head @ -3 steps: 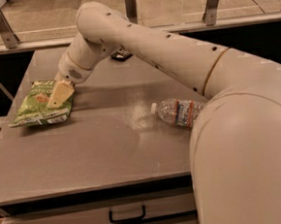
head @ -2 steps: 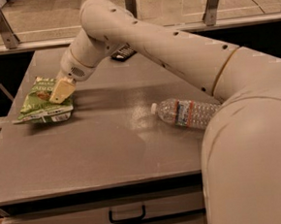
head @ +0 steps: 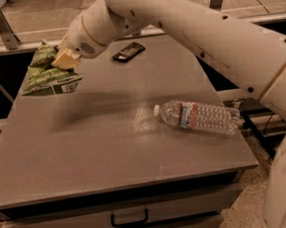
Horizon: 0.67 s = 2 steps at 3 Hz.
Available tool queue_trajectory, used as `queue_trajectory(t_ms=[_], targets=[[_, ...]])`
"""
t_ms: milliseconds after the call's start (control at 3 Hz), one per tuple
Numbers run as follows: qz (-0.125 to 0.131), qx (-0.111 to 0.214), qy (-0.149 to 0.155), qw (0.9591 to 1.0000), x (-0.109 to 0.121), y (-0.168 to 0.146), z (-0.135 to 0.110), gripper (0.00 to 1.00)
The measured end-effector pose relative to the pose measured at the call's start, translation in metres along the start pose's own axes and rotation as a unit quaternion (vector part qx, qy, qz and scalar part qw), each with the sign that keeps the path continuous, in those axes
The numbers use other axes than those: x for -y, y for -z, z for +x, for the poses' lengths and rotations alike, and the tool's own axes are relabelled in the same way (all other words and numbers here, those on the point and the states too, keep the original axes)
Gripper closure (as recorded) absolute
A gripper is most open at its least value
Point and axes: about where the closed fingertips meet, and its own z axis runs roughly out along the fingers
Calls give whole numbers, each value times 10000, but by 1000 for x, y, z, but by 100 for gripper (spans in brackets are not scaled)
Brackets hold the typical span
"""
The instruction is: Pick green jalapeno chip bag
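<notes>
Grey table top (head: 111, 153) fills most of the view, with a drawer front (head: 67, 222) under its near edge and a dark handle (head: 129, 219) on it. Past the far edge is a pale floor, with a metal bracket (head: 0, 25) at far left. My arm (head: 200, 27) comes in from the right, crosses over the far half of the table and ends at the far left corner. My gripper (head: 65, 58) sits there, pale fingers narrow and pinched on the green jalapeno chip bag (head: 50, 79). The bag is crumpled and tilted: one part sticks up behind the fingers, the rest hangs down to the near left of them, with white lettering and a white label patch showing. It is over the table's far left corner, partly past the left edge. It looks lifted off the surface, though I can't confirm the lowest edge is clear. A soft shadow (head: 83, 113) falls on the top, near and right of the bag. A small black snack bar lies flat by the far edge, near the gripper on its right, touching neither it nor the bag. A clear water bottle (head: 197, 116) lies on its side at right centre, white cap pointing left, label around the middle, well apart from bag and snack bar. Its base is near the table's right edge.
</notes>
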Motion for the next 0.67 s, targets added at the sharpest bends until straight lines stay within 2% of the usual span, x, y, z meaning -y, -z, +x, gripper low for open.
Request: queue_trajectory(t_ms=[333,667], targets=[[456,643,155,9968,29,46,-34,100],[486,701,191,9962,31,50,-40,100]])
